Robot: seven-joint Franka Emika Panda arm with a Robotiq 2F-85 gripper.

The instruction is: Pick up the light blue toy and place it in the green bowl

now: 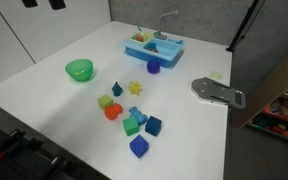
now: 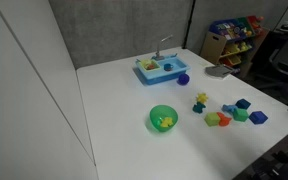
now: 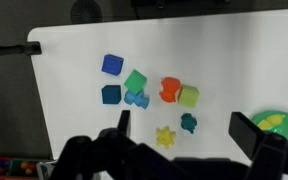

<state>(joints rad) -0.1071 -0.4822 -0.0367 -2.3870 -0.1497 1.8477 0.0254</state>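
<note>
The light blue toy [image 3: 136, 98] lies in a cluster of toy blocks on the white table, touching a green block [image 3: 135, 81] and a dark blue cube [image 3: 111, 94]. It also shows in both exterior views [image 1: 137, 114] [image 2: 230, 108]. The green bowl [image 1: 79, 69] [image 2: 163, 118] stands apart from the cluster, with something yellow inside; in the wrist view its rim [image 3: 280, 124] is at the right edge. My gripper [image 3: 184, 130] is open and empty, high above the table. Its fingertips are seen at the top left of the first exterior view.
A light blue tray [image 1: 152, 46] with a small faucet stands at the back, a purple piece [image 1: 153, 67] before it. A teal cone [image 3: 188, 122], yellow star [image 3: 165, 136], red block [image 3: 170, 89], lime block [image 3: 188, 96] and blue cube [image 3: 112, 65] lie about. A grey object [image 1: 216, 92] sits near the table edge.
</note>
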